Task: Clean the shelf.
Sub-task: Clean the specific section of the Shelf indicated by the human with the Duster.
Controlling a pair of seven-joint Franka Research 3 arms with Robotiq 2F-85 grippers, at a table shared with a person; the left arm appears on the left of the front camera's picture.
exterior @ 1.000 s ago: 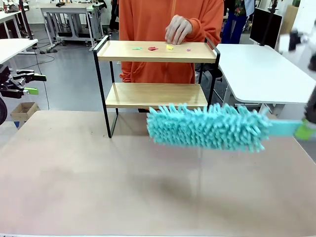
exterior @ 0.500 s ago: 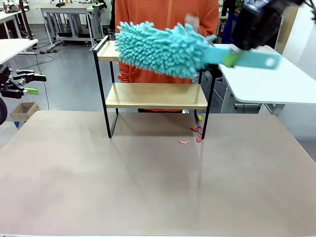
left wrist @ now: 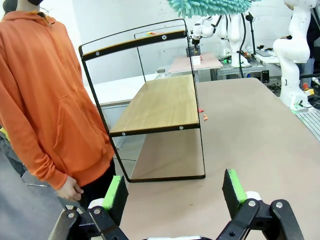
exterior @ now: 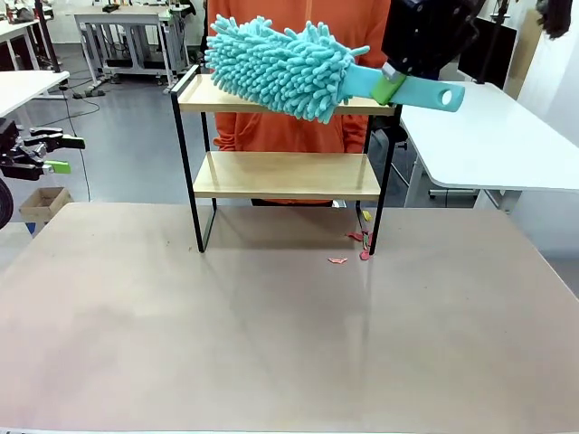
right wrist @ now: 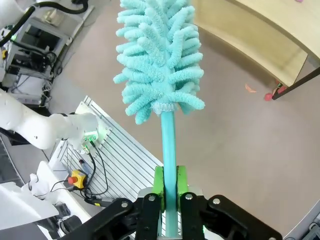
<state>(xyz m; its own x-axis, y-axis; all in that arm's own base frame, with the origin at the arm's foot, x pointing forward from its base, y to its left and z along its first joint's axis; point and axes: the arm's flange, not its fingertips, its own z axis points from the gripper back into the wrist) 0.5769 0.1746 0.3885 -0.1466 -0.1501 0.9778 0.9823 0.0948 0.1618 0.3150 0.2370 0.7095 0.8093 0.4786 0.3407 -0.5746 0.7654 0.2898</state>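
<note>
The shelf [exterior: 285, 176] stands at the table's far side, two wooden boards in a black frame. A fluffy teal duster [exterior: 280, 65] is held up higher than its top board, head toward the left end. My right gripper [exterior: 391, 88] is shut on the duster's flat teal handle at the shelf's right end. In the right wrist view the handle [right wrist: 168, 145] runs up from between the gripper [right wrist: 169, 187] to the duster head [right wrist: 160, 65]. My left gripper [exterior: 65, 154] hangs open beyond the table's left edge. In the left wrist view the gripper [left wrist: 174, 192] faces the shelf [left wrist: 160, 105], where small coloured scraps [left wrist: 151, 34] lie on the top board.
Small red and yellow scraps [exterior: 351, 253] lie on the table by the shelf's right front leg. A person in an orange hoodie [exterior: 298, 136] stands behind the shelf. A white table [exterior: 479, 136] is at the right. The brown table [exterior: 271, 344] spreads in front.
The duster rose from low in front of the shelf to above the height of its top board and moved leftward. Scraps now lie on the table. The person's hand has left the top board.
</note>
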